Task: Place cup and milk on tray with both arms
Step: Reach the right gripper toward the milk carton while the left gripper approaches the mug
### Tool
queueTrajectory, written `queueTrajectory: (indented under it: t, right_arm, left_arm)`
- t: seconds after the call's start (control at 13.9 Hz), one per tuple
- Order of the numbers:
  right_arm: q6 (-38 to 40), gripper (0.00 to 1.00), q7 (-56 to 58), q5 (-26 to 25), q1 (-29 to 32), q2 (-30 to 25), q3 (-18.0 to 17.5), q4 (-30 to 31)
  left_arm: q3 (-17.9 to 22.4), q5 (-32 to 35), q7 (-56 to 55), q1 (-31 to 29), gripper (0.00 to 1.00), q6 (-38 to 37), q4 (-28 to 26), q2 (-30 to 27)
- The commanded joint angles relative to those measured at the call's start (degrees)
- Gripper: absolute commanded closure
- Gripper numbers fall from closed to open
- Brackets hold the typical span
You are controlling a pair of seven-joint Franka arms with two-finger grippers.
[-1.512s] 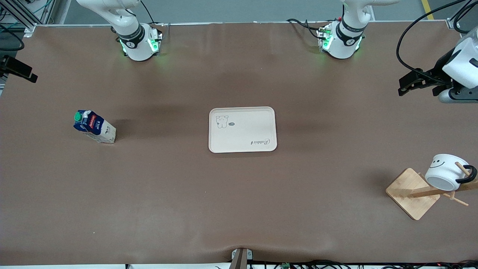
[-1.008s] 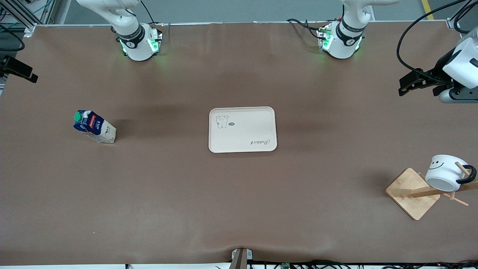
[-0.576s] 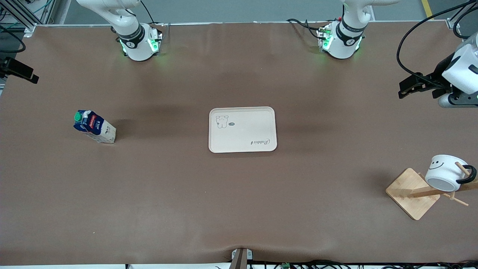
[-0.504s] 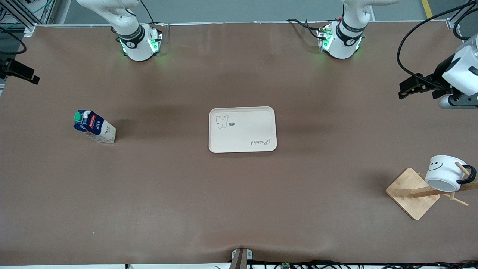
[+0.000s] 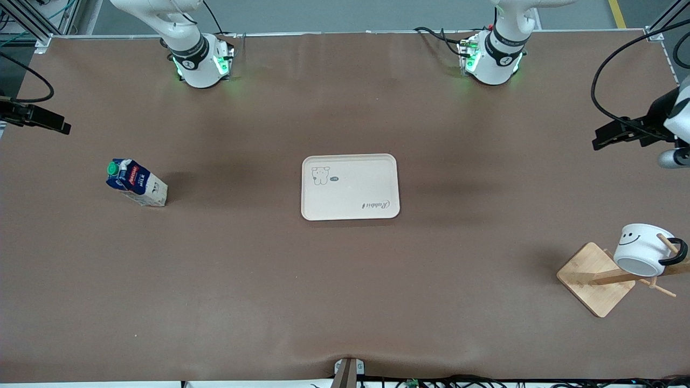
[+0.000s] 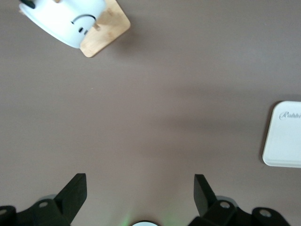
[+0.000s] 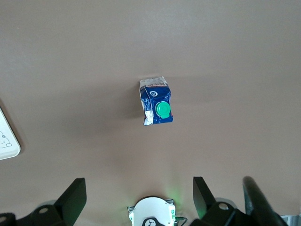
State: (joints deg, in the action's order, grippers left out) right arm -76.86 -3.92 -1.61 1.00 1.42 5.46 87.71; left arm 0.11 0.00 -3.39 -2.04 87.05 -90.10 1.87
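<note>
The cream tray (image 5: pixel 350 187) lies at the table's middle. The milk (image 5: pixel 136 183) stands upright toward the right arm's end and shows from above in the right wrist view (image 7: pixel 156 106). The cup (image 5: pixel 644 249) hangs tilted on a peg of a wooden rack toward the left arm's end, nearer the front camera than the tray. It also shows in the left wrist view (image 6: pixel 61 19). My left gripper (image 5: pixel 606 136) is open and empty over bare table at the left arm's end. My right gripper (image 5: pixel 54 125) is open and empty over the table's edge at the right arm's end.
The wooden rack's square base (image 5: pixel 593 280) sits under the cup, with pegs sticking out. A tray edge (image 6: pixel 284 136) shows in the left wrist view, and a tray corner (image 7: pixel 7 139) in the right wrist view. Cables run near both arm bases.
My left gripper has shifted toward the left arm's end of the table and lower in the front view. My right gripper has come further in over the table. Cup, milk and tray have not moved.
</note>
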Motion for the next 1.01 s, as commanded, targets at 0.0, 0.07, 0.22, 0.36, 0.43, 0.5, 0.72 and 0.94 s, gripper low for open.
queueTrajectory:
  t: [0.0,0.07,0.22,0.36,0.43,0.5,0.72,0.94]
  right_arm:
    - [1.4,0.00,-0.1,0.0,0.6,1.8,-0.3,-0.3]
    - [1.8,0.00,-0.1,0.3,0.8,1.8,-0.3,-0.3]
    - [4.4,0.00,-0.3,0.4,1.5,2.0,-0.3,-0.3]
    - [5.3,0.00,-0.5,0.6,1.5,2.2,-0.3,-0.2]
    - [5.6,0.00,-0.6,0.6,1.5,2.4,-0.2,-0.2]
    - [6.2,0.00,-0.5,0.7,1.5,2.5,-0.2,-0.2]
    - [5.9,0.00,0.0,-0.6,1.3,5.8,-0.3,-1.1]
    - [4.7,0.00,0.1,0.3,1.2,8.4,-0.4,-0.4]
  left_arm:
    - [0.4,-0.1,2.2,-3.1,0.00,3.1,1.1,1.4]
    - [0.4,-0.3,4.4,-4.1,0.00,3.7,0.8,1.5]
    - [0.4,-3.8,7.1,-7.7,0.00,7.2,-1.0,1.7]
    - [0.4,-7.7,12.7,-10.8,0.00,9.1,-1.6,2.8]
    - [0.4,-9.4,15.1,-12.3,0.00,9.7,-1.6,3.5]
    - [0.4,-11.2,17.1,-13.8,0.00,10.3,-1.7,4.4]
    - [0.4,-16.2,24.6,-16.8,0.00,16.1,-4.9,5.2]
    - [0.4,-21.1,32.1,-19.5,0.00,19.6,-7.3,5.9]
